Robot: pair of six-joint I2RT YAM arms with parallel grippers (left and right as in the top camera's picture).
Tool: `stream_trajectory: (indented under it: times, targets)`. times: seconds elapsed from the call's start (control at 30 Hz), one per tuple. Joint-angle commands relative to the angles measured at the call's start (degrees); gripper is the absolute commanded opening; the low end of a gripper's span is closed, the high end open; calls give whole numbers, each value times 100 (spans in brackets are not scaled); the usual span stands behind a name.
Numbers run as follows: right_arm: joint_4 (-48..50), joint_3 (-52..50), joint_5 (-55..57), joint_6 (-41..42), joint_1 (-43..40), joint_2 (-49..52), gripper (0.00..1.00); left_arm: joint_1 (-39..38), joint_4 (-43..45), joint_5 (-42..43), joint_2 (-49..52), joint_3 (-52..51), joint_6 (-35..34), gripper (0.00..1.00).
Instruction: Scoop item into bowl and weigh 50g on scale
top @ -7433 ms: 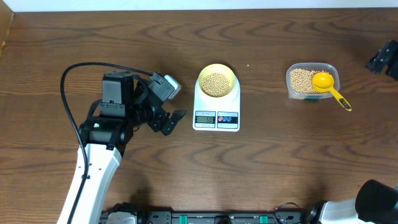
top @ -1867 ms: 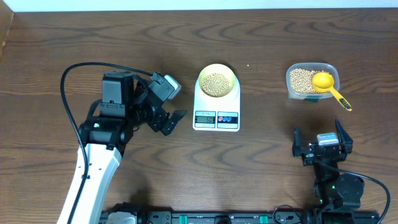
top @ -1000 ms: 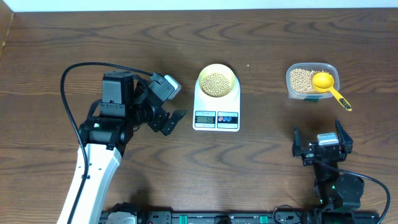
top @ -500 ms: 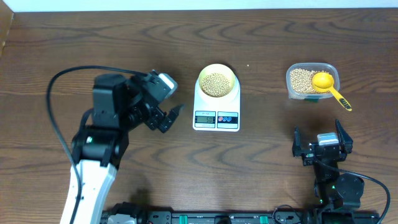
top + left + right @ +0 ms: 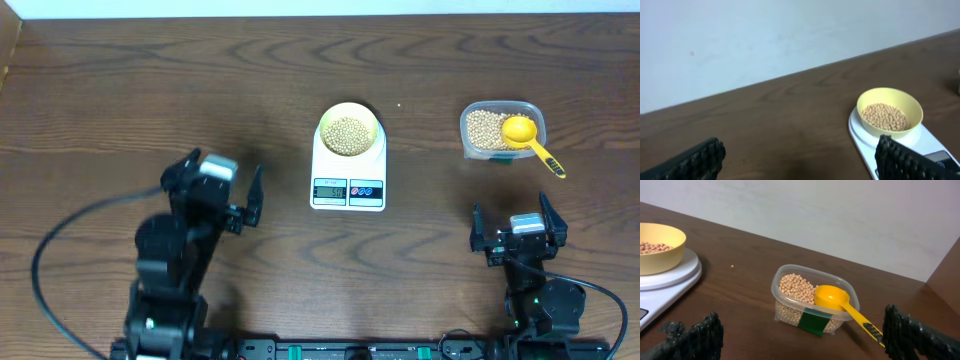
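The pale yellow bowl [image 5: 349, 133] holds tan beans [image 5: 347, 133] and stands on the upper half of the white scale [image 5: 348, 185], whose display is lit. In the left wrist view the bowl [image 5: 889, 114] on the scale [image 5: 865, 142] is at the right. My left gripper [image 5: 215, 186] is open and empty, left of the scale. My right gripper [image 5: 518, 228] is open and empty, in front of the clear tub. In the right wrist view the bowl [image 5: 657, 247] and scale [image 5: 665, 287] are at the left edge.
A clear plastic tub [image 5: 500, 130] of beans stands at the right with a bright yellow scoop [image 5: 528, 140] resting in it, handle over the rim. In the right wrist view the tub [image 5: 812, 302] has a green label and the scoop [image 5: 840, 302] lies in it.
My left arm has pulled back from beside the scale toward the table's left and turned its open gripper to face the far edge. The right arm, bowl and scoop have stayed still over the last second.
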Motion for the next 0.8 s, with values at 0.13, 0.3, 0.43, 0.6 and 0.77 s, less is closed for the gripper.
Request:
stream_trajectory:
  times: [0.13, 0.3, 0.43, 0.6, 0.77]
  targets:
    - [-4, -28, 57, 81, 17, -39, 99, 341, 470, -264, -1491, -1305, -334, 98]
    - [-4, -28, 57, 81, 17, -39, 99, 627, 470, -264, -2312, -1803, -334, 98]
    - [-4, -28, 57, 81, 17, -39, 99, 859, 437, -264, -2811, -2124, -442, 98]
    - [-4, -26, 57, 81, 17, -39, 99, 951, 297, -267, -3128, -2424, -479, 98]
    - [-4, -28, 57, 81, 17, -39, 99, 951, 87, -267, -3128, -2645, -479, 98]
